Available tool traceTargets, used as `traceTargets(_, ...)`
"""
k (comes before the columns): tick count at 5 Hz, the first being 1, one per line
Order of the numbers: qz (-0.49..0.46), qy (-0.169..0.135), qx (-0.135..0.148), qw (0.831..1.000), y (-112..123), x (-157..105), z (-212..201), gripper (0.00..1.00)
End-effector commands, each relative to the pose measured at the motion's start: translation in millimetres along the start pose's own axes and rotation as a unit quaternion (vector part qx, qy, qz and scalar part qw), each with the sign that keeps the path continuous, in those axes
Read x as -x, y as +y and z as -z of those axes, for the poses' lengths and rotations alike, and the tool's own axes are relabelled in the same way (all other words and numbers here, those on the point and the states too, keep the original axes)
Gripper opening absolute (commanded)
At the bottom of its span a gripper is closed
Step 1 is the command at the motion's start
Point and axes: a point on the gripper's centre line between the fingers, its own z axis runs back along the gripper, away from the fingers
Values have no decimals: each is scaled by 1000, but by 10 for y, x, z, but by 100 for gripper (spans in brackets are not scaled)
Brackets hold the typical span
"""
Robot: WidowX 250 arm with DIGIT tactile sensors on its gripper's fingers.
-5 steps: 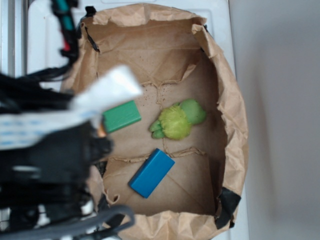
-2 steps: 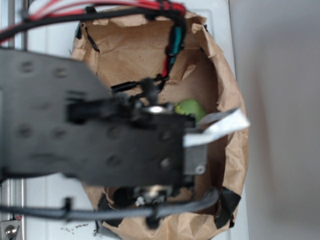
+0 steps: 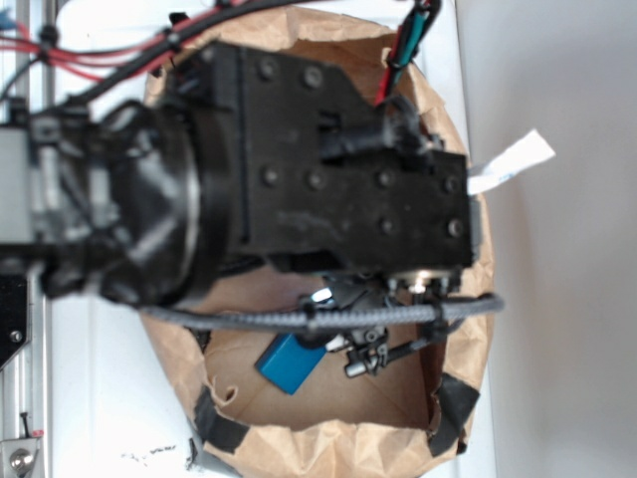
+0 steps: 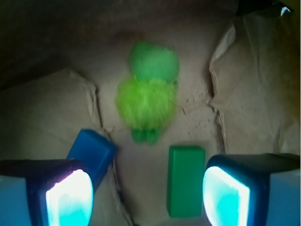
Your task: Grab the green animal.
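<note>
Blue block (image 4: pixel 92 151): seen in the wrist view to the lower left of the green animal, flat on the paper, partly covered by the left finger; part of it is also seen in the exterior view under the arm.
Green animal (image 4: pixel 148 91): lain on the brown paper floor of the bag (image 3: pixel 328 446), its darker green rounded part turned away from the camera and its stubby limbs toward it (fuzzy yellow-green body between); nothing is touching it. It is hidden by the arm in the exterior view.
Green block (image 4: pixel 185 179): placed just below and to the right of the green animal, apart from it, long side running up the frame.
Gripper (image 4: pixel 148 197): held above the bag floor, short of the green animal; the fingers (image 4: pixel 228 195) are spread wide apart, with nothing between them.
</note>
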Motion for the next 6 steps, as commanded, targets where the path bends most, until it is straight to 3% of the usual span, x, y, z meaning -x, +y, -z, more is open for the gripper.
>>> traceTargets(1,-46,-47,45,997,75,-335,-114,100)
traceTargets(2,-33,-49,61,996,-58,-386,-49,100)
traceTargets(3,-19,-54,41,998,-123,-466,173,100)
traceTargets(5,-24,-36,-4,999,23,-527,498,100)
traceTargets(6,-22,-34,-6,999,4,-490,539,100)
